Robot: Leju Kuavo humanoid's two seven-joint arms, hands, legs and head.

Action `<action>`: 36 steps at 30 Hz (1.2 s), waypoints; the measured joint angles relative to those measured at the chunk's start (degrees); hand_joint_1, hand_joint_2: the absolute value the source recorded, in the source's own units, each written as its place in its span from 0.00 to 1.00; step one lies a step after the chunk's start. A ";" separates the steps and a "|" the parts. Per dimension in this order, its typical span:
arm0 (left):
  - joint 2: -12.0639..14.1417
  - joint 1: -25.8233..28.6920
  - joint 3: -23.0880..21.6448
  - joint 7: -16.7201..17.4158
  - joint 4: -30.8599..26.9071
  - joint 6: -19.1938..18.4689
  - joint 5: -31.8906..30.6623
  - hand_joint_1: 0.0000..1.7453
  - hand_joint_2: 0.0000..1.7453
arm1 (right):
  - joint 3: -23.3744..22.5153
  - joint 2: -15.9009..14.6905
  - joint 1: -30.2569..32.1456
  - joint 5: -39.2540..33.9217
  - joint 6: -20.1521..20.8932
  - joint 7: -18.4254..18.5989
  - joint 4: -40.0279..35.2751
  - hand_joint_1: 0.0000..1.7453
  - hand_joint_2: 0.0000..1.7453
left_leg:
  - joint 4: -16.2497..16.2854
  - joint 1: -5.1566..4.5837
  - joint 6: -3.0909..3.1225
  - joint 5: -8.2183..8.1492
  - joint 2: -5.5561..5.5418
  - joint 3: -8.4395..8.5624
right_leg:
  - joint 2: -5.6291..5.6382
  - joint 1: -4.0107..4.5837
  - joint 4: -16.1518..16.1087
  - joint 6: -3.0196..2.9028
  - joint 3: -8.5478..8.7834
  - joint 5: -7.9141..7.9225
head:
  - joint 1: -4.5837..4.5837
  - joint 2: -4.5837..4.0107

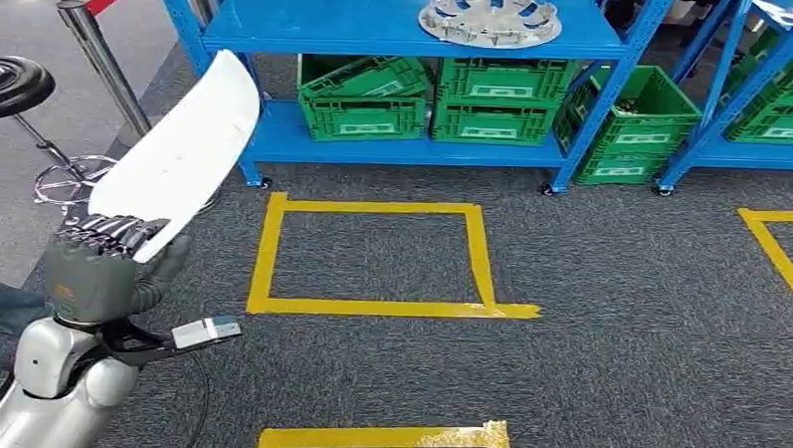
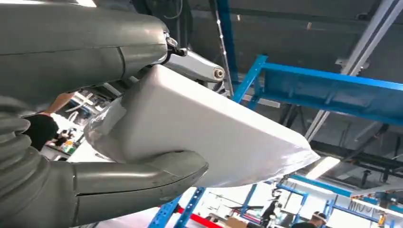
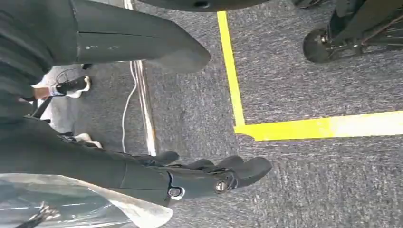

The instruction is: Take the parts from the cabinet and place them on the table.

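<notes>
We see our left hand (image 1: 97, 273) clamped on a long white part (image 1: 181, 152), thumb under it and fingers (image 1: 108, 232) over its lower end, the part tilting up toward the blue rack (image 1: 399, 25). Our right hand (image 3: 209, 175) hangs over grey carpet (image 1: 618, 321) beside yellow floor tape (image 1: 370, 305), fingers held open with nothing in them. On the rack's upper shelf lies a round silver part (image 1: 490, 16); green crates (image 1: 432, 98) fill the shelf below. A black stool (image 1: 9, 86) and a stanchion post (image 1: 104, 64) stand to our left.
</notes>
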 joint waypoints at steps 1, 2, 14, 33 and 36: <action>0.04 0.01 0.02 0.07 -0.02 0.00 -0.13 1.00 1.00 | -0.04 -0.15 0.01 -0.17 -0.04 -0.07 0.00 0.00 1.00 | 0.00 0.00 0.00 0.00 0.00 0.00 | 0.00 0.00 0.00 0.00 0.00 0.00 | 0.00 0.00; 0.11 0.05 0.11 0.09 -0.09 0.00 -0.15 1.00 1.00 | -0.11 -0.22 0.04 -0.24 -0.13 -0.15 0.00 0.00 1.00 | 0.00 0.00 0.00 0.00 0.00 0.00 | 0.00 0.00 0.00 0.00 0.00 0.00 | 0.00 0.00; 1.09 0.37 0.72 0.94 -0.94 0.02 -0.72 1.00 1.00 | -1.31 -1.51 0.32 -1.64 -1.22 -0.94 0.00 0.00 1.00 | -2.79 0.28 1.94 1.97 -0.21 0.81 | 0.06 -0.30 5.20 1.11 -2.51 -4.37 | 0.13 0.00; 2.03 1.09 0.92 2.03 -1.53 0.02 -1.66 1.00 1.00 | -1.42 -1.99 0.43 -0.11 -1.33 -0.57 -0.07 0.00 1.00 | 18.78 1.12 -2.31 -6.97 -0.88 -9.49 | -2.50 -0.92 2.17 -0.47 1.52 -3.52 | -0.79 0.00; 2.12 1.05 0.92 2.03 -1.55 0.02 -1.66 1.00 1.00 | -1.38 -1.99 0.23 0.13 -0.96 -0.39 -0.07 0.00 1.00 | 6.63 0.56 -0.86 -0.38 0.67 -3.03 | -4.57 -0.51 2.14 -0.58 1.90 -3.70 | -0.79 0.00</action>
